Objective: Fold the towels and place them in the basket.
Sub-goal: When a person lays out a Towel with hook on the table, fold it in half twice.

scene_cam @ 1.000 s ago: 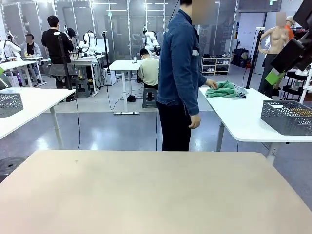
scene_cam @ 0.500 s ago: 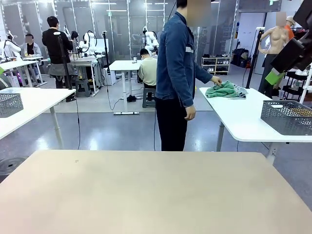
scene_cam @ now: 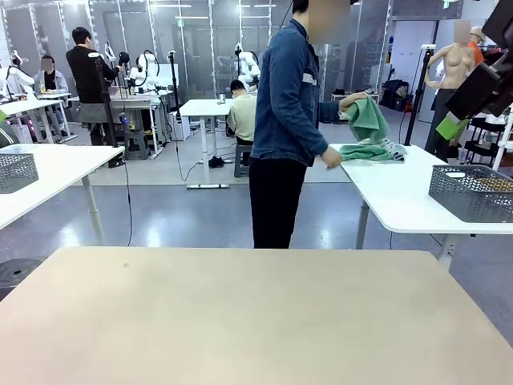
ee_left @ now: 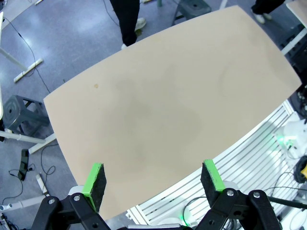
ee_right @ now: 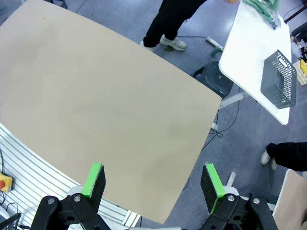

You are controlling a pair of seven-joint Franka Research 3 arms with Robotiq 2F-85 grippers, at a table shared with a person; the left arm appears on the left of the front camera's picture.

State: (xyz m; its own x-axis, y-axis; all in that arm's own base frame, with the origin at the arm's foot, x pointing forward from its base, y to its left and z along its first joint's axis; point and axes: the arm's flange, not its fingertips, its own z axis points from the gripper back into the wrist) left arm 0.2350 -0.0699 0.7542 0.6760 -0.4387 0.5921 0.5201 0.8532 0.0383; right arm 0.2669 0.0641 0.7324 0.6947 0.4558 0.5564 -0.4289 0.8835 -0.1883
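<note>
1. Beige table [scene_cam: 256, 321]: the top nearest the robot, with nothing lying on it; in both wrist views it spreads out below the grippers
2. Left gripper [ee_left: 153, 167]: hangs above the near edge of the beige table, green pads [ee_left: 95, 184] spread wide with nothing between them
3. Right gripper [ee_right: 152, 167]: hangs above the same table toward its other end, pads [ee_right: 211, 184] likewise spread wide and gripping nothing
4. Person [scene_cam: 284, 120]: denim jacket and dark trousers, stands beyond the far edge of the beige table, turned toward the white side table [scene_cam: 401, 204] at the right
5. Towels [scene_cam: 373, 152]: a mint-green heap on the far end of the white side table, well apart from the beige table and both grippers; they also show at the top of the right wrist view [ee_right: 263, 8]
6. Lifted towel [scene_cam: 367, 119]: one mint-green piece held up above the heap in the person's raised hand [scene_cam: 346, 101]; a second ago that hand lay on the heap and no cloth was raised; its lower edge seems to meet the heap, though this is hard to tell
7. Other hand [scene_cam: 332, 158]: at the side table's edge, just beside the heap; half a second ago it hung by the hip
8. Basket [scene_cam: 473, 192]: dark grey mesh, on the near end of the same side table, well apart from the towels, place unchanged
9. Second mesh basket [scene_cam: 16, 171]: on another white table at the far left
</note>
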